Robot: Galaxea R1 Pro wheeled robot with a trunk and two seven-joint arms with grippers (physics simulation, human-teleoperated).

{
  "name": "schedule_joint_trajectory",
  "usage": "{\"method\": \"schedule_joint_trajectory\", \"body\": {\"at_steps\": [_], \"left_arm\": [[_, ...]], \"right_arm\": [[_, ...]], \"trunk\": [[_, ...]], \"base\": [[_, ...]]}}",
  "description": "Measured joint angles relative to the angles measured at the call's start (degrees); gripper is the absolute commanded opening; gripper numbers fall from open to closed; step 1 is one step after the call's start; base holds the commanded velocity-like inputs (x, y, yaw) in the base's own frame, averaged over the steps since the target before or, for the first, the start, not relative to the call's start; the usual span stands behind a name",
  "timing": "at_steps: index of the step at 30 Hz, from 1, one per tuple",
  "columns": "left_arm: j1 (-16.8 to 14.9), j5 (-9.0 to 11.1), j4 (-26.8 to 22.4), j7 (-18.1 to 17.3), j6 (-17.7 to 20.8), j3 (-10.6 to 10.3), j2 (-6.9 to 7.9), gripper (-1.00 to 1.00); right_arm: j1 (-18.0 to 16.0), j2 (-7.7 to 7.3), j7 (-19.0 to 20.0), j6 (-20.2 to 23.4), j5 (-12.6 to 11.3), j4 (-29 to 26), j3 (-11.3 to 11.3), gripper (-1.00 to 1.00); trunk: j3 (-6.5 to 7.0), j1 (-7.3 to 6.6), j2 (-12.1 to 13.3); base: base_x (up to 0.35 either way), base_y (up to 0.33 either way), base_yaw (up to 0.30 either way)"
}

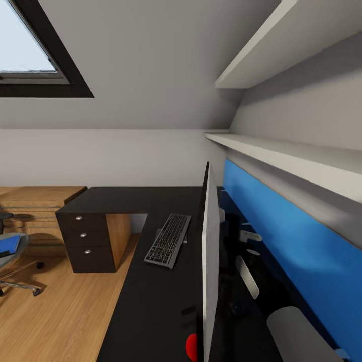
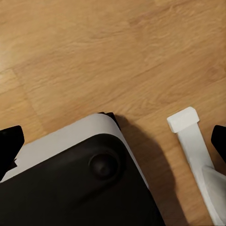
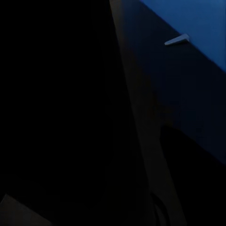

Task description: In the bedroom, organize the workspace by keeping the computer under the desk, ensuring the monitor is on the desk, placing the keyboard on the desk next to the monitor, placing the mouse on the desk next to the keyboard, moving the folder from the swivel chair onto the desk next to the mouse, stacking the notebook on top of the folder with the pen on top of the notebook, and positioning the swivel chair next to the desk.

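The monitor (image 1: 209, 261) stands edge-on on the black desk (image 1: 151, 301), its red dot (image 1: 191, 347) low at the near corner. The keyboard (image 1: 168, 240) lies on the desk left of it. At the far left the swivel chair (image 1: 15, 274) carries the blue folder (image 1: 9, 245) on its seat. White links of my right arm (image 1: 296, 332) reach behind the monitor; its gripper's state is hidden in the dark right wrist view. My left gripper (image 2: 113, 141) hangs open over the wooden floor (image 2: 94, 56), dark fingertips (image 2: 10, 141) wide apart. The computer, mouse, notebook and pen are out of view.
A black drawer unit (image 1: 85, 241) with silver knobs closes the desk's far end. A long blue wall panel (image 1: 281, 236) runs behind the desk under white shelves (image 1: 291, 156). My own base (image 2: 80, 179) shows below the left gripper. A wooden nightstand (image 1: 35, 206) stands by the wall.
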Motion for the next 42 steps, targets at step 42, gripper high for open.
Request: {"method": "schedule_joint_trajectory", "body": {"at_steps": [42], "left_arm": [[-0.1,-0.1,0.0,0.0,0.1,0.0,-0.07,1.00]], "right_arm": [[0.0,-0.01,0.0,0.1,0.3,-2.4,0.0,-1.00]], "trunk": [[-3.06,3.75,-6.8]], "base": [[0.000,0.000,0.000]]}}
